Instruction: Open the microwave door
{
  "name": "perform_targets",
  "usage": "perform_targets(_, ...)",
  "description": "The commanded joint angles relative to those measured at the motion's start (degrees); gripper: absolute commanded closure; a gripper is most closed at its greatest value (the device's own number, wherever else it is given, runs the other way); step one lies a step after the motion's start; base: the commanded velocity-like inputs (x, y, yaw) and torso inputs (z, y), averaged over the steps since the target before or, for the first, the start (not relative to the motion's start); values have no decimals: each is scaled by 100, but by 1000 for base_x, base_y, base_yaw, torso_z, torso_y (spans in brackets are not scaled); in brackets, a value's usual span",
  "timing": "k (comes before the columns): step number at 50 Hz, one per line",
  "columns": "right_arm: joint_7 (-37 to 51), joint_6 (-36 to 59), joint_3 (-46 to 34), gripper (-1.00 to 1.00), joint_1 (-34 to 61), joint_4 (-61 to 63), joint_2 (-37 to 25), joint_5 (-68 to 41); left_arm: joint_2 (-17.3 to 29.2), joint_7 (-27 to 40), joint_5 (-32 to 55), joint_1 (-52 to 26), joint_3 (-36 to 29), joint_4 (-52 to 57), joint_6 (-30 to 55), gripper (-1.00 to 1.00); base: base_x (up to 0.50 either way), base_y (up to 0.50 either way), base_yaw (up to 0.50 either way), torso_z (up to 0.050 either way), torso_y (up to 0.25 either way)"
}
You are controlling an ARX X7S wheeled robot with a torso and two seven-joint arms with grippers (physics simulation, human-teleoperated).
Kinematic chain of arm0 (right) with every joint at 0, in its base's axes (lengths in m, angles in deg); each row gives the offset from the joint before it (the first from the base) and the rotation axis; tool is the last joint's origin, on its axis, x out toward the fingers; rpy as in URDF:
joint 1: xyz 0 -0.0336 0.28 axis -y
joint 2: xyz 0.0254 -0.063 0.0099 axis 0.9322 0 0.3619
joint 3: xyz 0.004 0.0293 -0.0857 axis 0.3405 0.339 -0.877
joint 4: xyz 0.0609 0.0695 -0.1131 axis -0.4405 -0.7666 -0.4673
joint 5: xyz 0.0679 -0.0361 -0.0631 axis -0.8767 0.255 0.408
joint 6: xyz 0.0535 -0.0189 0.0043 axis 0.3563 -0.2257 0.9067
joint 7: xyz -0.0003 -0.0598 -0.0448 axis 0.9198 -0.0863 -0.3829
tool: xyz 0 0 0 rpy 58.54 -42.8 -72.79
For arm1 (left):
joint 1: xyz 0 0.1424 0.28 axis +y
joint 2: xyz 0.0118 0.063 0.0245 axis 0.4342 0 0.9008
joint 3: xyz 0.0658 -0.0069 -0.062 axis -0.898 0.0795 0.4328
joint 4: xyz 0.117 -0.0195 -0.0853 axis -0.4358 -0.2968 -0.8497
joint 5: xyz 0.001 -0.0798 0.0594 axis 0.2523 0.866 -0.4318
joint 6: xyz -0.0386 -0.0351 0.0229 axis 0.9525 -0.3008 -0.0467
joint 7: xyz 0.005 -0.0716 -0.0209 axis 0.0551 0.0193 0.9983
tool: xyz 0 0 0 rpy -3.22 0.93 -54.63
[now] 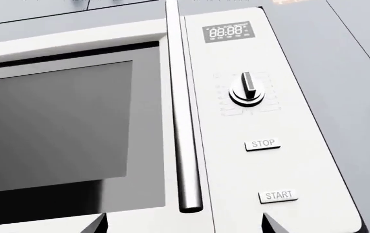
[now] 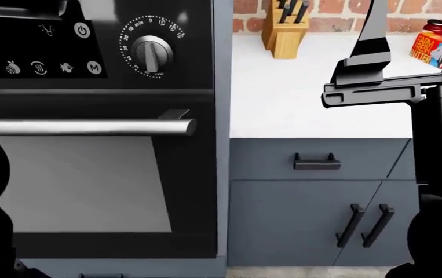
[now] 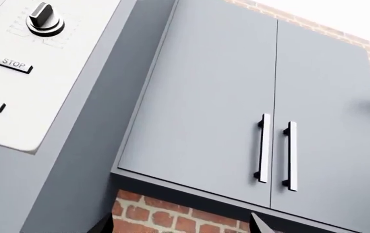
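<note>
Left wrist view: microwave [image 1: 171, 121] fills the frame, door shut, its bar handle [image 1: 181, 111] running beside the control panel [image 1: 256, 121] with dial [image 1: 248, 90], STOP and START buttons. Left gripper [image 1: 185, 223] points at the handle's end; only two dark tips show, spread wide, holding nothing, clear of the handle.

Right gripper [image 3: 181, 225] is raised, aimed at the wall cabinets [image 3: 262, 107] (microwave panel at frame edge); jaws apart, empty.

Head view: oven [image 2: 97, 127] below, right arm [image 2: 391, 87] over the worktop [image 2: 298, 98].
</note>
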Motion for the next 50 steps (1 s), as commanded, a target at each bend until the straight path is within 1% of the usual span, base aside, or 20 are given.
perform_targets(1, 5, 1, 9, -100, -23, -6, -8, 10, 45, 20, -7, -107, -58, -104, -19, -100, 0, 0, 0, 0, 0)
perform_targets(5, -2, 10, 5, -100, -22, 13, -5, 16, 68, 1, 4, -445, -134, -349, 117, -100, 0, 0, 0, 0, 0)
perform_targets(10, -57, -7, 29, -100, -41, 32, 31, 53, -34, -59, 264, -1437, -73, -891, 764, -100, 0, 0, 0, 0, 0)
perform_targets(13, -84, -23, 49, -100, -50, 29, 49, 64, -75, -74, 323, -1983, -118, -1273, 1016, -100, 0, 0, 0, 0, 0)
perform_targets(20, -82, -16, 53, -100, -43, 19, 52, 38, -138, -156, 308, -2789, -292, -2296, 1039, -100, 0, 0, 0, 0, 0)
perform_targets(36, -111, 20, 56, -100, -8, 28, 51, 46, -236, -339, 20, -3742, -837, -4386, 353, -100, 0, 0, 0, 0, 0)
perform_targets(50, -95, 16, 42, -100, 9, 8, 34, 45, -295, -353, -168, -4045, -1079, -5367, -194, -100, 0, 0, 0, 0, 0)
